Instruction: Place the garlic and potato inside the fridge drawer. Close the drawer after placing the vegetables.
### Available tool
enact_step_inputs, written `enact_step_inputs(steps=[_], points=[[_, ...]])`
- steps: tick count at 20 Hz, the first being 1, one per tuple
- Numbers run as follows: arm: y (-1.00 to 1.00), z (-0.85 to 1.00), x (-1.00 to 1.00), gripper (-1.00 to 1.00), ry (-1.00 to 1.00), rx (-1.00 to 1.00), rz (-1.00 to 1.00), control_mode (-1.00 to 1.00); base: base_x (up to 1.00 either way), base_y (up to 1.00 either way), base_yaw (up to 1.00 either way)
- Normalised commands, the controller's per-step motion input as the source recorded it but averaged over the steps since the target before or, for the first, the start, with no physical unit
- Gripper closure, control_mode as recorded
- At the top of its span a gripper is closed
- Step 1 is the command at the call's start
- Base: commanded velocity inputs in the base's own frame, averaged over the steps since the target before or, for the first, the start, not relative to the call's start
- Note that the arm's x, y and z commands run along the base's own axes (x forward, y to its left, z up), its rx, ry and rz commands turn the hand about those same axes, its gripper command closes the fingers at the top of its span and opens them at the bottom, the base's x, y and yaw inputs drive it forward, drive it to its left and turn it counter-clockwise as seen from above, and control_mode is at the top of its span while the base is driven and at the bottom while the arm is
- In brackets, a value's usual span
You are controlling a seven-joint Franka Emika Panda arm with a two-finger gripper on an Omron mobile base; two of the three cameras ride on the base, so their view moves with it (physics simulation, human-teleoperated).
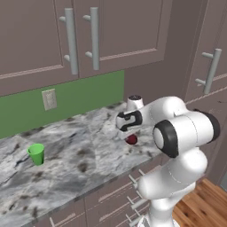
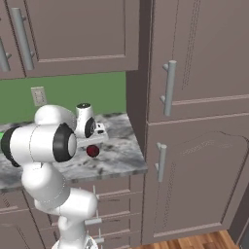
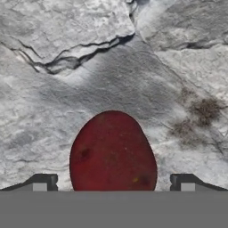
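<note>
The potato (image 1: 131, 140) (image 2: 92, 151) is a dark maroon lump lying on the grey marble counter (image 1: 80, 155), close to the counter's right end. My gripper (image 1: 130, 133) (image 2: 95, 141) hangs just above it, pointing down. In the hand view the potato (image 3: 112, 153) lies between my two dark fingertips (image 3: 44, 182), which stand wide apart on either side and do not touch it. The gripper (image 3: 114, 185) is open. The garlic and the fridge drawer are out of view.
A bright green cup (image 1: 36, 154) stands on the counter far to the left. Wall cabinets hang above a green backsplash (image 1: 84, 95). Tall panelled doors with bar handles (image 2: 168, 87) rise right of the counter end. Drawers (image 1: 133, 186) run below the counter's front edge.
</note>
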Motion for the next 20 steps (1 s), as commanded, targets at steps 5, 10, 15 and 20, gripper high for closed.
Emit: enact_step_inputs(steps=[5,10,15,20], points=[[-0.04,-0.21,-0.02,-1.00,0.00,-0.02,0.00,-1.00,0.00,0.00,0.00],[0.03,-0.24,0.00,-1.00,0.00,-0.04,0.01,-1.00,0.00,0.00,0.00],[0.09,-0.25,0.00,1.00,0.00,-0.02,0.01,-1.00,0.00,0.00,0.00],[-0.01,0.26,-0.17,1.00,-0.04,0.00,0.01,-1.00,0.00,0.00,0.00]])
